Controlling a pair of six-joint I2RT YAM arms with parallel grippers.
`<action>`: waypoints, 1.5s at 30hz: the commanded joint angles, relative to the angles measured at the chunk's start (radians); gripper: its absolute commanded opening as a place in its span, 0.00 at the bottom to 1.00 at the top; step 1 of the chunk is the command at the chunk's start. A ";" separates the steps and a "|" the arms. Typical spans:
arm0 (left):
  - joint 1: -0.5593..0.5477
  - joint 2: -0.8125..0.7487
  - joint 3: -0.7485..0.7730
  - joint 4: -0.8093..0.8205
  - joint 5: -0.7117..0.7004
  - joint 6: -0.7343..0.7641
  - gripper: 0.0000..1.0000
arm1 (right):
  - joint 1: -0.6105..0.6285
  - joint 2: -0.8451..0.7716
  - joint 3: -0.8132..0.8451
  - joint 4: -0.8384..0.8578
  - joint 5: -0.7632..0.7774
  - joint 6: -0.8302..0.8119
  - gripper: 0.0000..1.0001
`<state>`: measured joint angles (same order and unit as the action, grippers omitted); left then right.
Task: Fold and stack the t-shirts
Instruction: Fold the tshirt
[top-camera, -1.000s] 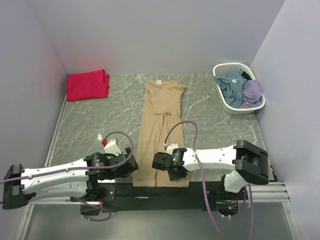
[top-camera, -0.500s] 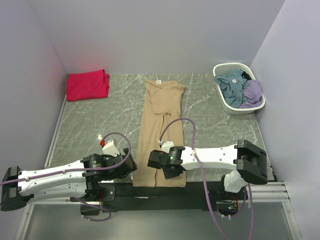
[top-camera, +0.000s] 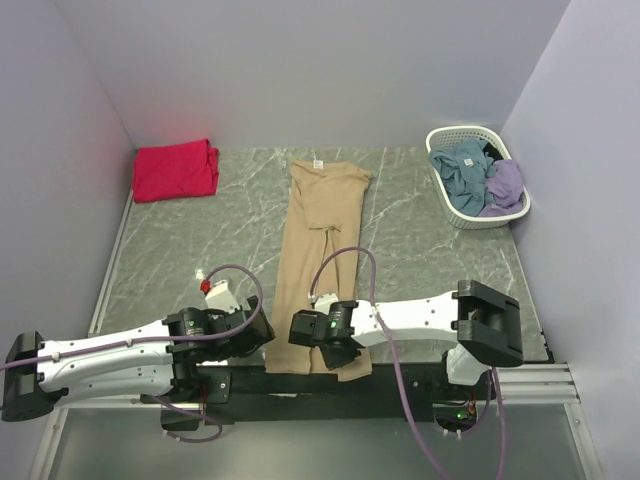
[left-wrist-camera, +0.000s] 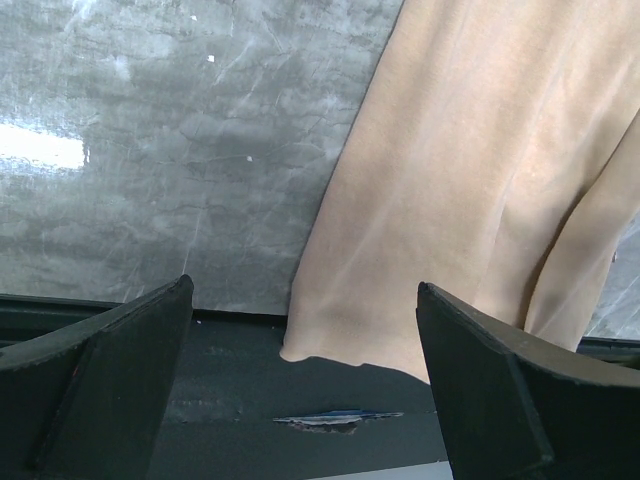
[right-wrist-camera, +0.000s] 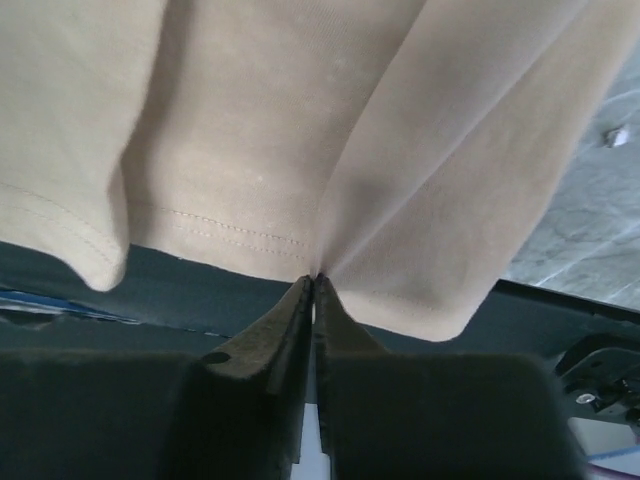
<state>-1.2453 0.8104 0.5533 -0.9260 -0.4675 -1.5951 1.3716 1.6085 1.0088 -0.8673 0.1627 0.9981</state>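
Two t-shirts on the marble-patterned table (top-camera: 420, 250). Tan t-shirt (top-camera: 322, 240) flat, folded lengthwise into a long narrow strip, with the white neck label (top-camera: 317, 163) at the far end and the hem at the near end, lapping onto the black base rail (top-camera: 300, 385).

Red-pink t-shirt (top-camera: 176, 169) folded, well to the left of the tan t-shirt's collar end and clear of it. White lattice basket (top-camera: 478, 219) well to the right of the same collar end, loaded with blue cloth (top-camera: 462, 168) and purple cloth (top-camera: 506, 183).

Right gripper (top-camera: 335, 352) positioned at the tan t-shirt's near hem, toward the strip's right half. Seen from the right wrist camera: right gripper (right-wrist-camera: 313, 282) clenched, fingertips pressed together on the hem edge, cloth gathered into a crease running up from the pinch point. Stitched hem line visible to the left of the pinch; a second layer of tan cloth draped to its right.

Left gripper (top-camera: 248, 335) positioned at the tan t-shirt's near left corner. Seen from the left wrist camera: left gripper (left-wrist-camera: 305, 290) released, jaws spread wide, one finger over bare table to the left of the cloth edge, the other over the tan cloth. Hem corner framed between the two fingers. Contact between fingers and cloth: cannot tell.
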 joint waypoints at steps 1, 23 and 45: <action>-0.005 0.001 -0.003 0.000 -0.003 -0.005 1.00 | 0.009 0.014 0.020 0.010 -0.031 0.004 0.22; -0.003 0.056 -0.108 0.279 0.112 0.124 0.99 | -0.273 -0.616 -0.381 0.062 0.009 0.013 0.75; -0.003 0.003 -0.291 0.553 0.273 0.164 0.92 | -0.292 -0.752 -0.725 0.530 -0.334 0.116 0.57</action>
<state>-1.2449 0.8154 0.2993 -0.3431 -0.2565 -1.4345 1.0836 0.8806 0.3084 -0.3683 -0.1333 1.0863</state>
